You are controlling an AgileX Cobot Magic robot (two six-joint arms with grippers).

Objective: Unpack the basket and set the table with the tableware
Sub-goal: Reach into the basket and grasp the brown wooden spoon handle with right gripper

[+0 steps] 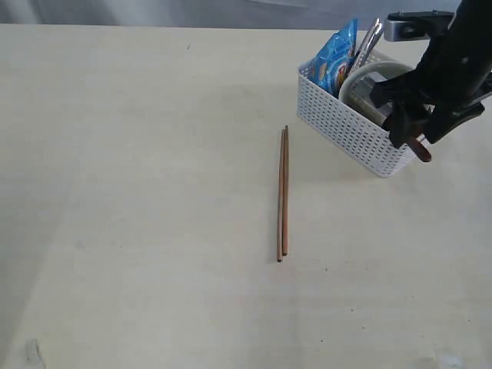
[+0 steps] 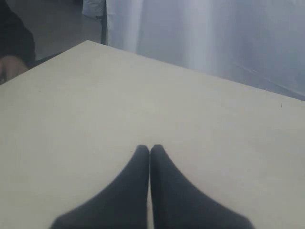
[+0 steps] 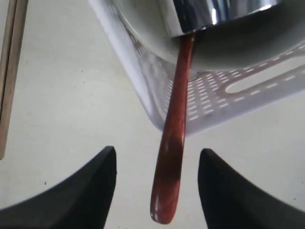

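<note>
Straddling the spoon (image 3: 172,143), spread right hand (image 3: 157,152)

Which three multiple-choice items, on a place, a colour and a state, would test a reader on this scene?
1. Where do the thin wooden chopsticks lie?
A) inside the white perforated plastic basket
B) flat on the pale beige table, apart from the basket
C) leaning against the basket

2. What colour is the shiny snack bag in the basket?
A) blue
B) green
C) black

3. How do the right gripper's jaws stand at the reddish-brown wooden spoon?
A) clamped on it
B) far from it
C) open, one either side of its handle

Answers: B, bare table surrounds them; A, its wrapper is blue; C, gaps show on both sides.
</note>
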